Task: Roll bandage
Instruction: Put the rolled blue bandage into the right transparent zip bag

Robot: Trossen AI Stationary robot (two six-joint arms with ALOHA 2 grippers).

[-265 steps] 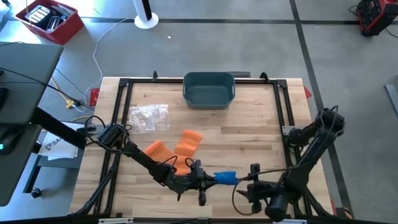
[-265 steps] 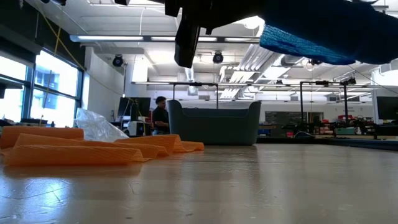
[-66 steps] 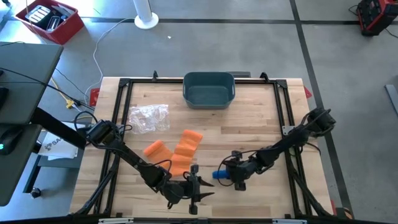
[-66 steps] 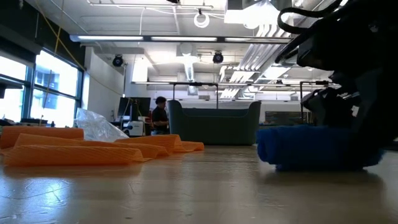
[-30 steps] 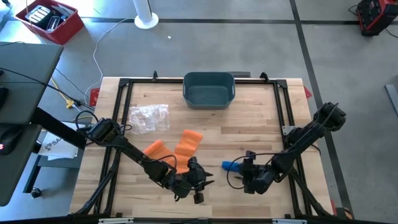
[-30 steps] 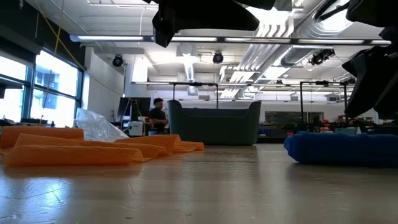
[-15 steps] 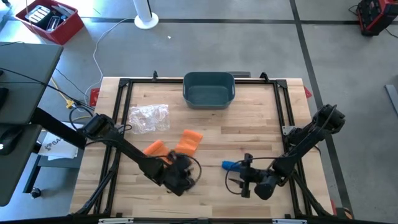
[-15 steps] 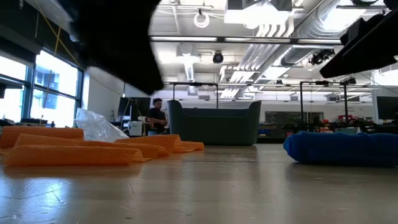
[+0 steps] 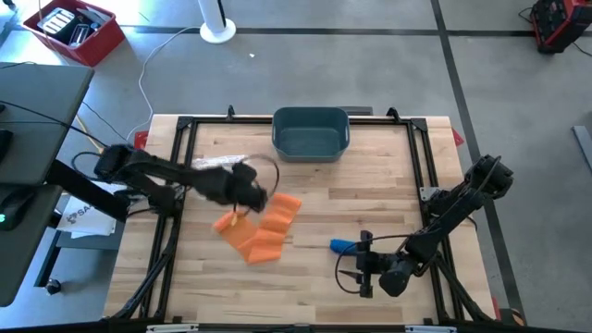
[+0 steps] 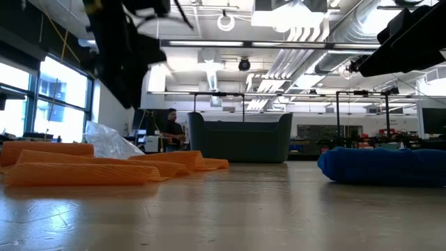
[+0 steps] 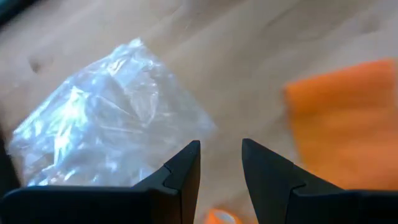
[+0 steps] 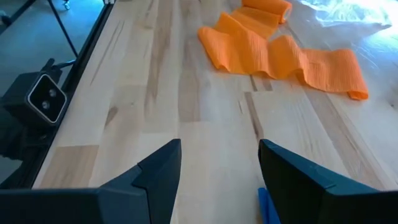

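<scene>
The left gripper (image 9: 252, 196) has its jaws a narrow gap apart with nothing between them; in its wrist view the bare wood shows through the slot, with the clear plastic bag (image 11: 106, 118) to one side and the orange bandage (image 11: 348, 130) to the other. From above, this gripper hangs over the left middle of the table (image 9: 370, 185), between the bag at far left and the unrolled orange strip (image 9: 264, 231) lying crumpled just nearer. The right gripper (image 9: 363, 265) sits low at the near right with its jaws wide and empty, the blue bandage (image 9: 342, 246) on the wood just beside its fingertips, apparently let go; its rolled state cannot be judged. The teal bin (image 9: 311, 132) waits at the far edge. The step in hand looks like going for the clear plastic bag. To do it well, the left jaws should come down over a raised fold of the plastic and pinch it firmly.
</scene>
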